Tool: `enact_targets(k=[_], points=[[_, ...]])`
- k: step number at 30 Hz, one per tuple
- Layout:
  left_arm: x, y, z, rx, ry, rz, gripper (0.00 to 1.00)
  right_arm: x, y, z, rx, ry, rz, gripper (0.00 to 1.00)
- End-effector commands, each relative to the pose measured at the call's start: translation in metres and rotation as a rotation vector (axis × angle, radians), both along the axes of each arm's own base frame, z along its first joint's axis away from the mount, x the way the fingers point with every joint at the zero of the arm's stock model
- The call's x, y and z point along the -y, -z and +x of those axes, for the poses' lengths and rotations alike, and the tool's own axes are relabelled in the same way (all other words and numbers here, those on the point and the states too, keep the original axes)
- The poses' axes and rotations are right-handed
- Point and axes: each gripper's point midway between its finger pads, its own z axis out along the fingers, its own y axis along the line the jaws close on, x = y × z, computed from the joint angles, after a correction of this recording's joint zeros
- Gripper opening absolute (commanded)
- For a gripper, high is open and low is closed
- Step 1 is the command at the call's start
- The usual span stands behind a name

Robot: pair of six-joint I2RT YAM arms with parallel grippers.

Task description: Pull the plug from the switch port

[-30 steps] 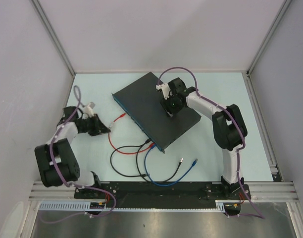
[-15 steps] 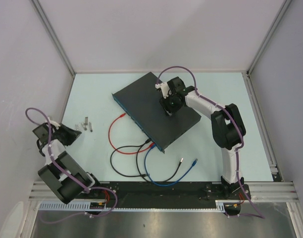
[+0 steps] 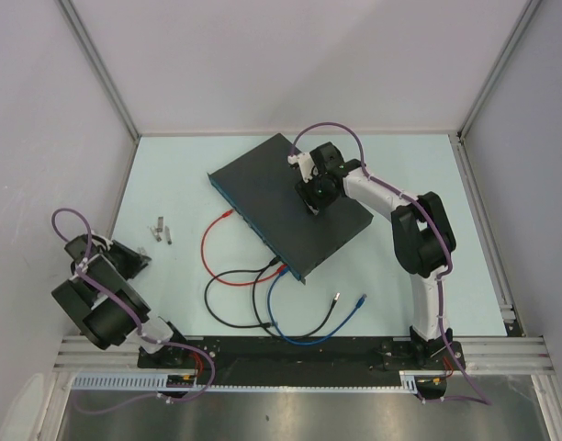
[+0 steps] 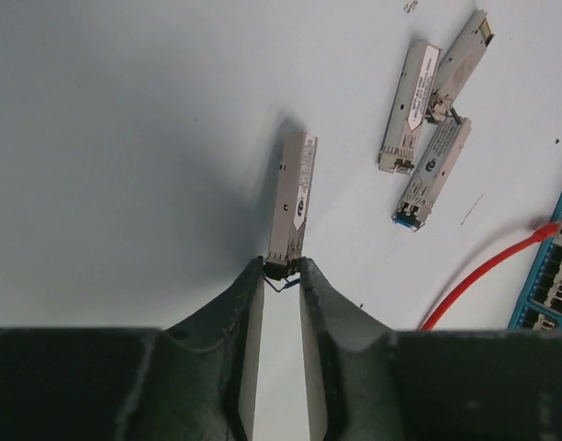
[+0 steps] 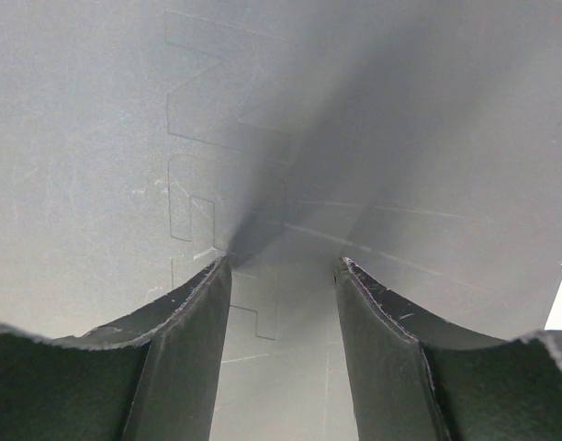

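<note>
Looking down from the top camera: large flat dark grey switch [image 3: 263,184] box with a blue-teal socket edge lies skewed mid-bench [image 3: 180,161]. The right gripper [image 3: 313,195] sits on its top panel. A thin red cable [image 3: 205,246] loops off its near edge. The left arm is tucked at the bench's left edge, well apart from the switch. Left wrist: left gripper [image 4: 283,268] jaws pinch the latch end of a slim silver metal plug [image 4: 293,197], resting on the bench. Three loose silver modules [image 4: 410,106] lie nearby, toward the switch edge at right. Right wrist: jaws spread, nothing between them, tips against the switch's grey top.
</note>
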Motion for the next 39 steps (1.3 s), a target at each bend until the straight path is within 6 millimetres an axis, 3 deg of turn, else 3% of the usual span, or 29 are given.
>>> enact_targets(k=[1,4,6,8,12,16,17,19,20,25,29,32,34,36,39], points=[[-0.011,-0.004,0.009,0.031,0.013,0.057,0.44,0.0,0.028,-0.02,-0.096,-0.01,-0.028,0.54],[-0.007,-0.011,0.008,0.035,0.025,0.064,0.58,0.002,0.028,-0.022,-0.098,-0.01,-0.03,0.54],[-0.003,-0.013,0.004,0.026,0.018,0.054,0.61,0.004,0.029,-0.024,-0.101,-0.009,-0.031,0.54],[-0.001,-0.024,0.002,0.04,0.005,0.057,0.62,0.004,0.027,-0.025,-0.1,-0.01,-0.03,0.54],[0.025,-0.047,-0.001,0.098,0.035,0.017,0.63,0.007,0.025,-0.026,-0.101,-0.005,-0.028,0.54],[0.072,-0.073,0.015,0.215,0.217,0.035,0.63,0.009,0.024,-0.026,-0.104,0.002,-0.028,0.54],[0.096,-0.079,0.022,0.248,0.314,0.034,0.63,0.009,0.024,-0.026,-0.106,0.001,-0.027,0.54],[0.126,-0.091,0.03,0.32,0.445,0.032,0.64,0.009,0.022,-0.026,-0.107,0.003,-0.024,0.54],[0.153,-0.1,0.034,0.371,0.563,0.019,0.64,0.008,0.022,-0.027,-0.107,0.001,-0.024,0.54],[0.209,-0.117,0.043,0.473,0.864,0.006,0.64,0.008,0.015,-0.026,-0.093,0.0,-0.018,0.54],[0.256,-0.125,0.036,0.521,1.1,-0.056,0.62,0.009,0.002,-0.026,-0.053,-0.019,-0.016,0.54],[0.276,-0.128,0.031,0.538,1.211,-0.068,0.58,0.008,-0.012,-0.028,-0.017,-0.04,-0.016,0.56],[0.301,-0.132,0.015,0.552,1.352,-0.11,0.54,0.009,-0.024,-0.03,0.001,-0.044,-0.012,0.61],[0.31,-0.133,0.003,0.559,1.458,-0.104,0.53,0.011,-0.029,-0.032,0.007,-0.038,-0.011,0.67],[0.321,-0.124,-0.015,0.549,1.539,-0.104,0.53,0.007,-0.042,-0.044,-0.014,-0.066,0.034,0.69]])
